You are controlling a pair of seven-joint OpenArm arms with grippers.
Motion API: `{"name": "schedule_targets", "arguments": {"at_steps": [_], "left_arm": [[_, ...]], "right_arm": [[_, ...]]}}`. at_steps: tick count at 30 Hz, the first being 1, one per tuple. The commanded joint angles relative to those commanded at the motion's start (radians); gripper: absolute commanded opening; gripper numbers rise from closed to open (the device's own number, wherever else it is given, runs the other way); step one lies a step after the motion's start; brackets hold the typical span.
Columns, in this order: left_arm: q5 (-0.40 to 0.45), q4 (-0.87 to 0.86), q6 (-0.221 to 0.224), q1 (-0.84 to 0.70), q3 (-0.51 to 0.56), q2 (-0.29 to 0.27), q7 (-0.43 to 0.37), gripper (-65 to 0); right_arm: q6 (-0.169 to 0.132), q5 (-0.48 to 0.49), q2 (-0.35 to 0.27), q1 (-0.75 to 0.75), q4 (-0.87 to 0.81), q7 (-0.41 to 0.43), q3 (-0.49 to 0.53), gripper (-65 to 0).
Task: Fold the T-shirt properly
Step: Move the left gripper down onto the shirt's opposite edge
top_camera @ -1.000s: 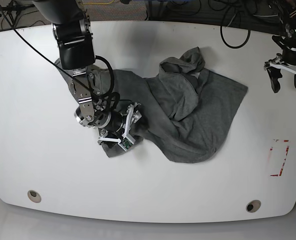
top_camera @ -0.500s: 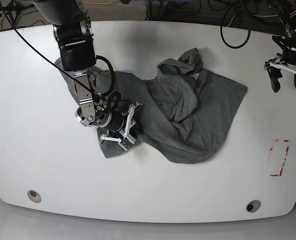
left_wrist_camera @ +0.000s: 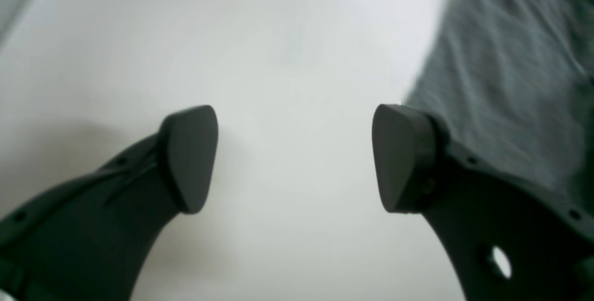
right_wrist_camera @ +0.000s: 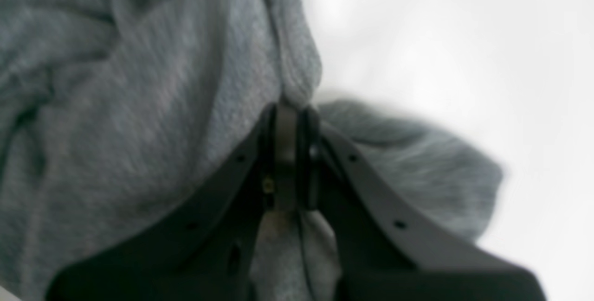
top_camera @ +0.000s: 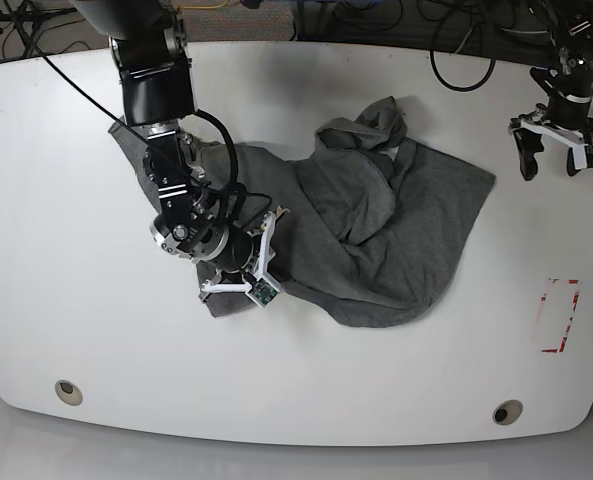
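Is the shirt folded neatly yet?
No. The T-shirt lies crumpled in bunched-up folds on the white table.

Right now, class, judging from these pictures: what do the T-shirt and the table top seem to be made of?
The T-shirt: soft knit fabric, probably cotton jersey, matte heather grey; it drapes in loose folds and shows flecked texture. The table: hard, smooth white board, perhaps laminate or painted; faint sheen, no grain visible.

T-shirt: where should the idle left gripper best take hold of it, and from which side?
Probably the flat corner of the T-shirt nearest the left gripper, approached from the bare table side. That edge lies single and uncrumpled, while the right gripper already pinches a fold at the opposite end.
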State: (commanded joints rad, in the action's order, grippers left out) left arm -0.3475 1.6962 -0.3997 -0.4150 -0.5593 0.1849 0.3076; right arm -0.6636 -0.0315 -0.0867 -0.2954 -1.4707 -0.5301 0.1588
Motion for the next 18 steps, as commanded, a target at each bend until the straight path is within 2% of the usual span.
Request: {"name": "schedule_targets", "arguments": {"at_steps": [7, 10, 13, 18], "left_arm": [[-0.003, 0.000, 0.000, -0.021, 0.117, -0.005, 0.002, -15.7], [-0.023, 0.000, 0.000, -0.023, 0.149, -0.029, 0.002, -15.6], [-0.054, -0.002, -0.002, -0.026, 0.153, -0.041, 0.017, -12.4], [-0.091, -0.009, 0.008, 0.006, 0.144, -0.057, 0.094, -4.7]], "right_arm": [[0.000, 0.000, 0.003, 0.008, -0.118, -0.054, 0.003, -65.0], [0.000, 0.000, 0.003, 0.008, -0.147, -0.054, 0.005, -65.0], [0.000, 0.000, 0.003, 0.008, -0.160, -0.054, 0.005, -65.0], [0.000, 0.000, 0.003, 0.008, -0.161, -0.054, 0.005, -65.0]]}}
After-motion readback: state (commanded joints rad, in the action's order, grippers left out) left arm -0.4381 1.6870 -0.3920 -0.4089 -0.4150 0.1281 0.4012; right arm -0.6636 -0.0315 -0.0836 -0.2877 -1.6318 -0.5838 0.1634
